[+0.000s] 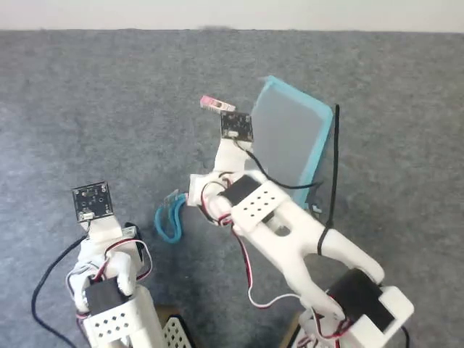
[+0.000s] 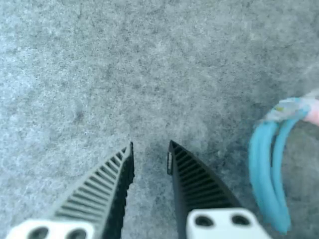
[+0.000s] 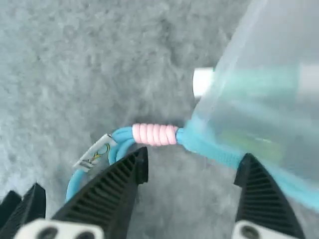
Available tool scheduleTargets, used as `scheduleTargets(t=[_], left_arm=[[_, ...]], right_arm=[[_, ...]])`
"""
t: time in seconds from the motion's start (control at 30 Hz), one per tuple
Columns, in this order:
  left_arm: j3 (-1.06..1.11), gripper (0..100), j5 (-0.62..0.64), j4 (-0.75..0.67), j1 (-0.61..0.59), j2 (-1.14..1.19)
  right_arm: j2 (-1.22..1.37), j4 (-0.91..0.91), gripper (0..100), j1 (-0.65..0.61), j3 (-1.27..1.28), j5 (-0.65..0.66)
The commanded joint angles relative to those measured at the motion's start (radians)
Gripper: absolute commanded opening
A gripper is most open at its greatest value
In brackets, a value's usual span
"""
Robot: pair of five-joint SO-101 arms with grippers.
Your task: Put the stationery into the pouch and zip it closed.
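Two grippers spread | left gripper (image 2: pixel 150 144) near blue loop (image 2: pixel 269 169) | right gripper (image 3: pixel 194 157) at pouch (image 3: pixel 259 99)

soft, even light is falling over the worktop (image 1: pixel 87 94) in the high view, leaving only faint shadows under the arms (image 1: pixel 290 232). in the left wrist view a dim patch is pooling just ahead of the left hand (image 2: pixel 150 144). the pouch (image 3: pixel 269 94) is catching a pale sheen on its clear face, with shadow lying beneath it.

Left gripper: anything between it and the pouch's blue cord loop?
Nothing but bare grey mat lies between the left gripper and the blue cord loop. The left wrist view shows it, and the high view agrees.
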Motion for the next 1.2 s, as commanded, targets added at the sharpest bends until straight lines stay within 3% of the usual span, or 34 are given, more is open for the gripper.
scheduleTargets(t=[0.0,0.23,0.33,0.5,0.8,1.0,1.17], left_arm=[[-0.010,11,0.015,0.005,0.006,-0.025],[-0.010,11,0.015,0.005,0.006,-0.025],[-0.010,11,0.015,0.005,0.006,-0.025],[-0.010,11,0.015,0.005,0.006,-0.025],[-0.010,11,0.015,0.005,0.006,-0.025],[-0.010,11,0.015,0.005,0.006,-0.025],[-0.010,11,0.015,0.005,0.006,-0.025]], right_arm=[[-0.071,0.088,26.9,-0.025,-0.037,-0.031],[-0.099,0.113,24.5,-0.015,-0.034,0.026],[-0.099,0.131,24.5,0.076,-0.031,0.164],[-0.105,0.189,24.3,0.236,-0.032,0.261],[-0.189,0.372,24.5,0.079,-0.114,0.218],[-0.186,0.323,24.5,0.022,-0.114,0.193],[-0.068,0.199,24.3,-0.071,-0.114,0.015]])
